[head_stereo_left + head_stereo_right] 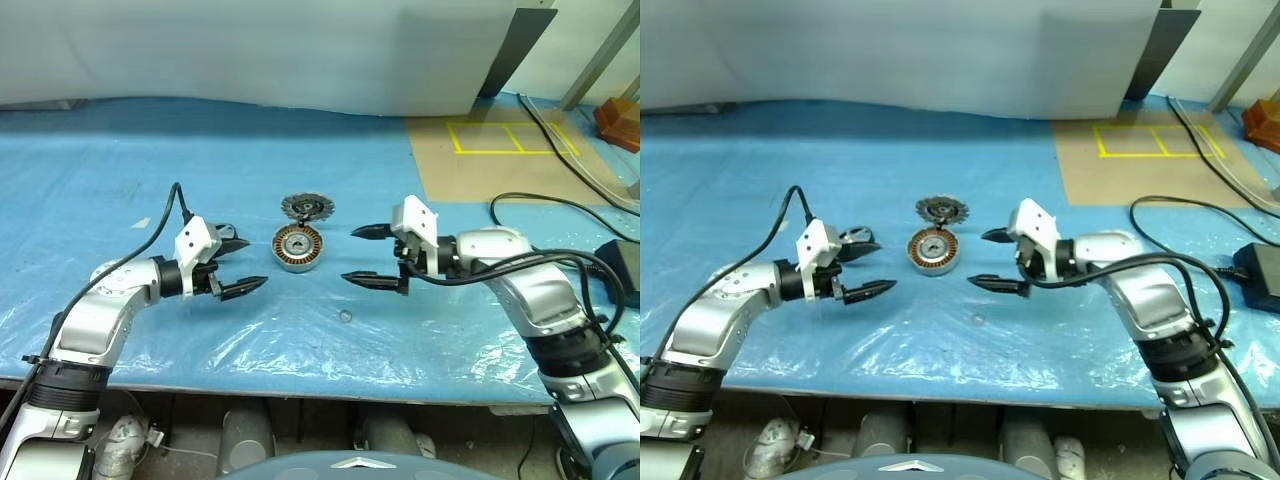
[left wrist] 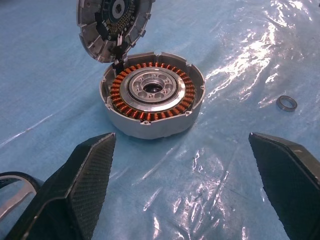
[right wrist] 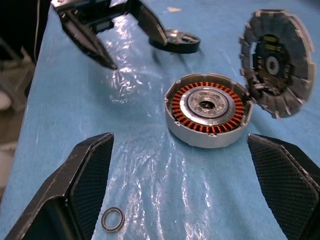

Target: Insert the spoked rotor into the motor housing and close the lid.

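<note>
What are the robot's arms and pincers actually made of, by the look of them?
Both arms are smooth silver-grey shells with black bands at the joints. Each wrist carries a white blocky housing, and black cables loop along the arms. The left gripper and right gripper each end in two black, pointed fingers whose inner faces have a fine woven texture.

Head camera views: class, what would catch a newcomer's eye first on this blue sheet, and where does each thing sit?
The open motor housing, its copper windings bared, sits mid-sheet between the two arms. The lid stands tilted at its far edge, toothed face showing. The left gripper and right gripper flank the housing, fingers spread, holding nothing; the spoked rotor lies by the left gripper.
</note>
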Controlling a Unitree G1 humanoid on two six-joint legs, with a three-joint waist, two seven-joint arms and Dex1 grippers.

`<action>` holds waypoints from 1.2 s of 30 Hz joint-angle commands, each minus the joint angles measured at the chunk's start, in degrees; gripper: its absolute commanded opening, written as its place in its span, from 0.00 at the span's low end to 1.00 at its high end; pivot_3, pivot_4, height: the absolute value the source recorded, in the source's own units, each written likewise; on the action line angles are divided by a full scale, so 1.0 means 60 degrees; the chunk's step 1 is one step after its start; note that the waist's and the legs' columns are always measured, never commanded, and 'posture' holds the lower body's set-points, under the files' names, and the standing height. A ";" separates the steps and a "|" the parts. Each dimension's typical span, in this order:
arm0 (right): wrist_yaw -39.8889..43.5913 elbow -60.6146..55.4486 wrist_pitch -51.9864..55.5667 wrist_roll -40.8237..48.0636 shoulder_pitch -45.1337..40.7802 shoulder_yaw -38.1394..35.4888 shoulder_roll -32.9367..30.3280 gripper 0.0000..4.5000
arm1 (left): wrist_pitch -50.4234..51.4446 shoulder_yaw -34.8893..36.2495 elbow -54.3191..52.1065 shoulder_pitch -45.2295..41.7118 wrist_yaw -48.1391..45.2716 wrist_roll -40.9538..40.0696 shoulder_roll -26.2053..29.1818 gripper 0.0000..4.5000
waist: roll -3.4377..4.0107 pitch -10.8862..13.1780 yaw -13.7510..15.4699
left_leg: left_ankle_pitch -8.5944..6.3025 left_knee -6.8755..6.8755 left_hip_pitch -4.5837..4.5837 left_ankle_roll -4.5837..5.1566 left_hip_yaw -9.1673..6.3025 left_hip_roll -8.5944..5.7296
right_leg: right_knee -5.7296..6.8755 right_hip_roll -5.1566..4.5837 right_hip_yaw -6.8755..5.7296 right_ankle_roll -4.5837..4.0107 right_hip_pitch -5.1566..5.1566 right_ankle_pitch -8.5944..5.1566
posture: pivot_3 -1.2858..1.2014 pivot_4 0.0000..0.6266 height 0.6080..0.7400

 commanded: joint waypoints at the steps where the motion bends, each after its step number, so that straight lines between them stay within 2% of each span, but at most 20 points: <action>1: 0.0508 0.1304 -0.1054 -0.0798 -0.1299 0.0786 0.0465 0.99 | -0.0285 0.0178 -0.0069 -0.0116 -0.0023 0.0235 0.0371 1.00 | 0.0000 0.0000 -0.0053 | 0.0000 0.0001 0.0000 0.0000 0.0000 0.0000 | 0.0001 0.0000 0.0000 0.0000 0.0000 0.0000 | 0.52 0.24 1.00; 7: 0.1011 0.3732 -0.1814 -0.1915 -0.3354 0.1931 0.1743 0.99 | -0.0728 0.0447 0.0224 -0.0061 0.0118 0.0467 0.0671 1.00 | -0.0001 0.0000 -0.0130 | 0.0001 0.0010 -0.0020 0.0001 0.0000 -0.0003 | 0.0008 -0.0001 -0.0006 -0.0001 -0.0008 0.0001 | 0.52 0.24 1.00; 13: 0.1863 0.4150 -0.1725 -0.2092 -0.3861 0.2418 0.2296 0.99 | -0.0637 0.0665 -0.0134 0.0356 0.0458 0.0373 0.0626 1.00 | -0.0006 0.0003 -0.0097 | 0.0002 0.0007 -0.0051 0.0002 -0.0005 0.0003 | -0.0003 -0.0001 -0.0015 -0.0001 -0.0016 0.0000 | 0.52 0.24 1.00; 20: 0.1318 0.6828 -0.2987 -0.3539 -0.4906 0.2958 0.3299 0.99 | -0.0456 0.0676 -0.0713 0.0911 0.0850 0.0282 0.0484 1.00 | -0.0010 0.0004 -0.0173 | 0.0001 0.0023 -0.0033 0.0001 -0.0007 0.0006 | 0.0024 -0.0006 -0.0014 -0.0043 -0.0014 -0.0020 | 0.52 0.24 1.00; 32: 0.1458 0.8230 -0.4126 -0.4744 -0.5125 0.3099 0.3611 0.99 | -0.0372 0.0605 -0.0782 0.0939 0.0968 0.0277 0.0477 1.00 | -0.0013 0.0005 -0.0199 | 0.0002 0.0026 -0.0048 0.0002 -0.0006 0.0011 | 0.0021 -0.0002 -0.0017 -0.0011 -0.0020 0.0001 | 0.52 0.24 1.00; 36: 0.1850 0.7725 -0.4135 -0.4742 -0.4991 0.3067 0.3597 0.99 | -0.0369 0.0590 -0.0713 0.0894 0.0947 0.0269 0.0465 1.00 | -0.0013 0.0005 -0.0204 | 0.0001 0.0031 -0.0042 0.0003 -0.0006 0.0011 | 0.0031 -0.0003 -0.0015 -0.0017 -0.0018 -0.0002 | 0.52 0.24 1.00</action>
